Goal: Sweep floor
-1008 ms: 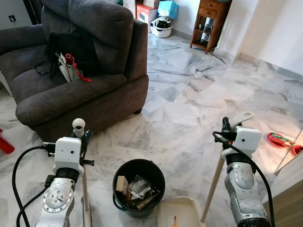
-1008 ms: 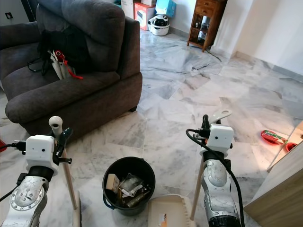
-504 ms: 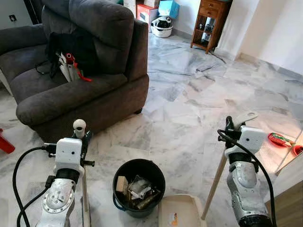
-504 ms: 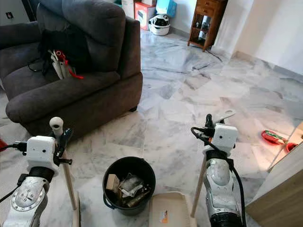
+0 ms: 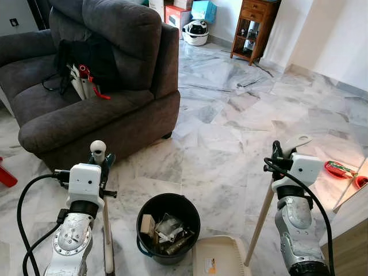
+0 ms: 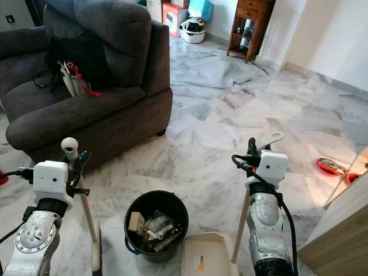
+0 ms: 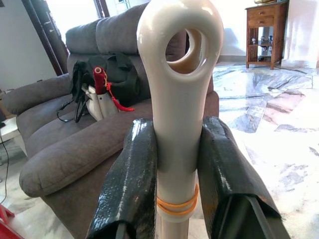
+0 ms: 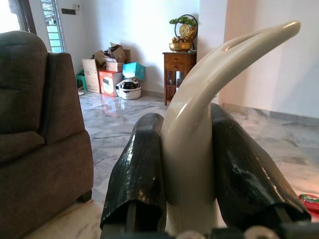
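My left gripper [image 5: 105, 159] is shut on the cream broom handle [image 7: 177, 124], whose looped top sticks up above the black fingers [image 7: 130, 189]. The stick runs down to the floor at my left [image 5: 107, 230]. My right gripper [image 5: 282, 150] is shut on the curved cream dustpan handle [image 8: 199, 124]; its wooden pole [image 5: 260, 218] slants down to the cream dustpan [image 5: 214, 257] lying on the marble floor beside a black bucket [image 5: 168, 228] holding paper and scraps.
A dark grey sofa [image 5: 103, 86] with a black bag and red-white items stands ahead on the left. A wooden cabinet [image 5: 256, 29], boxes and a white helmet line the far wall. A red wrapper [image 5: 339, 169] lies on the floor at right, by a wooden furniture edge [image 5: 351, 241].
The broom handle and left gripper shifted slightly right and upward in view. The right arm with the dustpan pole stayed nearly still.
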### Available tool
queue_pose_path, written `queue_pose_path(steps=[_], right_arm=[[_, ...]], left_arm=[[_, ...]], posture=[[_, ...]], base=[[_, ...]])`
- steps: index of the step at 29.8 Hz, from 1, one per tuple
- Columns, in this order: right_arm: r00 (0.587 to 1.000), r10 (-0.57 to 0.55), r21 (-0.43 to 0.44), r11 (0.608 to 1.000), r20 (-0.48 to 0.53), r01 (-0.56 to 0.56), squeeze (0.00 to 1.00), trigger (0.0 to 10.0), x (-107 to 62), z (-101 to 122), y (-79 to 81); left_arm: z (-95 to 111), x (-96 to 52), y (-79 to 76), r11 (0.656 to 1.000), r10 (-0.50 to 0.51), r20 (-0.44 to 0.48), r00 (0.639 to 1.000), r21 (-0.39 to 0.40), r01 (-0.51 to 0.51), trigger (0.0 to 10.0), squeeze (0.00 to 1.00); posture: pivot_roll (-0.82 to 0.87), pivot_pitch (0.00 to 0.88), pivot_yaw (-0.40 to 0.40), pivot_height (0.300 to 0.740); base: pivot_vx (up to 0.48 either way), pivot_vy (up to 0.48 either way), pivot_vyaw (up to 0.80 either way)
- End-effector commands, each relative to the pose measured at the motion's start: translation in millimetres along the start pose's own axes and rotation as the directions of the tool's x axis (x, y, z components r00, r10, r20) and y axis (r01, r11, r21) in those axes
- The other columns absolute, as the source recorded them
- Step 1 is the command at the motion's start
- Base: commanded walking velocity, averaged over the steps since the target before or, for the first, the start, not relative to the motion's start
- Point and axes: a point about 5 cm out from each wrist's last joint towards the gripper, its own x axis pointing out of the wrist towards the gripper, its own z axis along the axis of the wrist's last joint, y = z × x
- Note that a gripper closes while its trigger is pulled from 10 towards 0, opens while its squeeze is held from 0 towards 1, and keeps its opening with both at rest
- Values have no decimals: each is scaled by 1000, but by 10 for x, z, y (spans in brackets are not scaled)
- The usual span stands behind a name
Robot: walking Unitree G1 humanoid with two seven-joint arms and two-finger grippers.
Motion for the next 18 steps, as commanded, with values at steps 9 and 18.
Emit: queue_pose_path(steps=[9,18], right_arm=[[999,2,25,1000,42,-3,0,10000,45,79,17],[999,-2,19,1000,34,1,0,10000,48,69,-17]], left_arm=[[85,40,-36,1000,-15,52,999,2,15,10000,0],[78,36,-42,1000,-13,49,999,-3,13,10000,0]], posture=[[32,11,-12,740],[26,25,-17,740]], base=[[-53,0,0],[-265,0,0]])
